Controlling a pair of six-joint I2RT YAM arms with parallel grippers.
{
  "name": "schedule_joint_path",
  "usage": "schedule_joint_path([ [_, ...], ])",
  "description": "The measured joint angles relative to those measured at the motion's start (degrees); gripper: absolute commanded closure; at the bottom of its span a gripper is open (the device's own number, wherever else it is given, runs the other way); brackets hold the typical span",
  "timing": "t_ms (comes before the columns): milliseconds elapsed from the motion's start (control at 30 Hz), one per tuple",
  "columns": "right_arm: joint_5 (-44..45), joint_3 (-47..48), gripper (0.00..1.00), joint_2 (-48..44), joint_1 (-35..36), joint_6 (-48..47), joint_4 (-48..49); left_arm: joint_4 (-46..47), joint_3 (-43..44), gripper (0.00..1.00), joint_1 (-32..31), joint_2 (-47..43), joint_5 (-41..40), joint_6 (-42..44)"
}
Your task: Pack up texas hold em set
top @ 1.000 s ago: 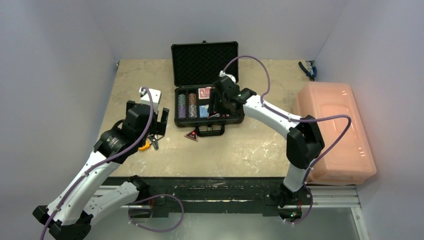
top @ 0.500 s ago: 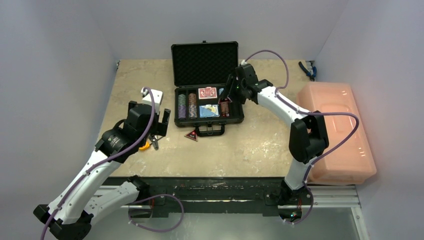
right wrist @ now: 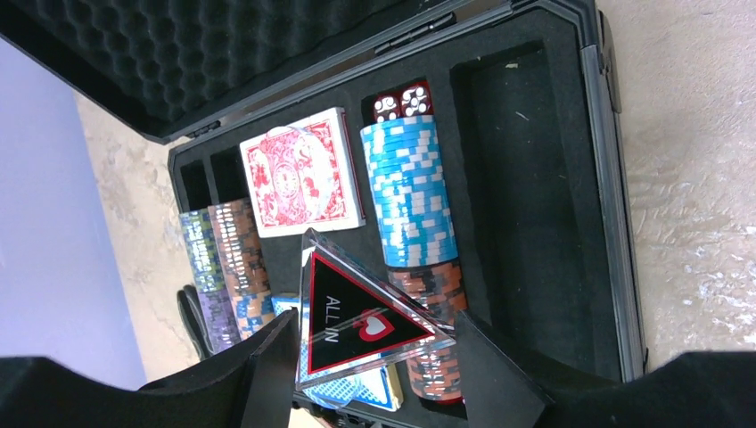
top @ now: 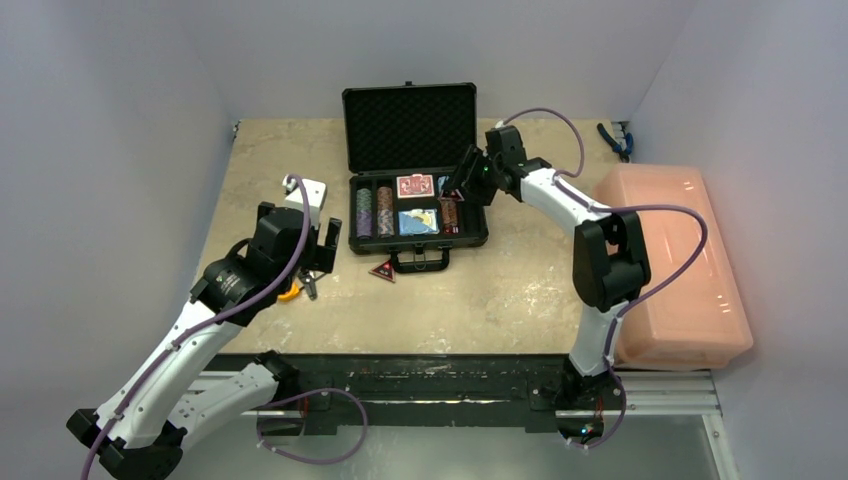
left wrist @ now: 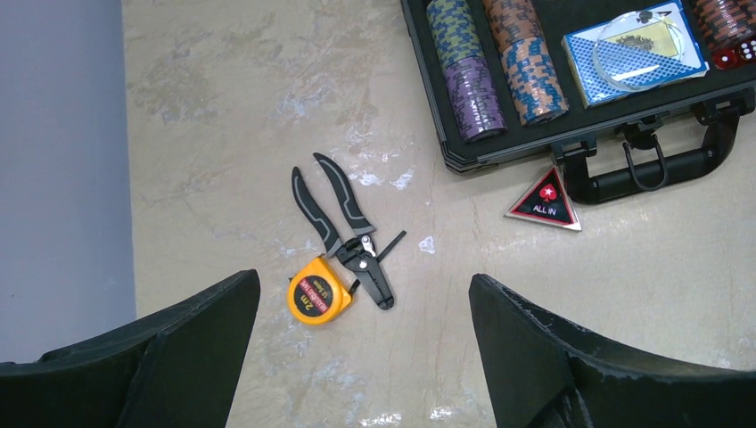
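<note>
The black briefcase (top: 470, 232) lies open at the table's back centre, lid up. Its foam tray holds chip stacks (right wrist: 408, 192), a red deck (right wrist: 303, 174), a blue deck (left wrist: 633, 53) and red dice (right wrist: 403, 101); the rightmost slot (right wrist: 517, 178) holds nothing. My right gripper (right wrist: 365, 357) hovers over the tray's right side, shut on a clear triangular "ALL IN" marker (right wrist: 357, 321) with a heart. A second triangular marker (left wrist: 546, 200) lies on the table by the case handle (left wrist: 660, 165). Left of the case, my left gripper (left wrist: 365, 357) hangs open above the table, holding nothing.
A yellow tape measure (left wrist: 318, 292) and black pliers (left wrist: 343, 223) lie under the left gripper. A large pink bin (top: 670, 265) fills the table's right edge. Blue-handled pliers (top: 615, 138) sit at the back right corner. Walls close off the left, back and right.
My right arm has moved from over the tray's middle and swung back and right, carrying the triangular marker. The left arm has not moved.
</note>
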Motion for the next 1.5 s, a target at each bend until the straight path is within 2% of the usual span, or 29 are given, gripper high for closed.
schedule_joint_path([
  [500, -5.33, -1.46, 0.43, 2.99, -4.66, 4.94, 4.61, 0.11, 0.00, 0.13, 0.00, -0.11, 0.66, 0.00],
  [1500, -5.44, -6.32, 0.32, 4.63, -7.13, 18.51, 9.84, 0.33, 0.00, 0.13, 0.00, -0.57, 1.09, 0.02],
])
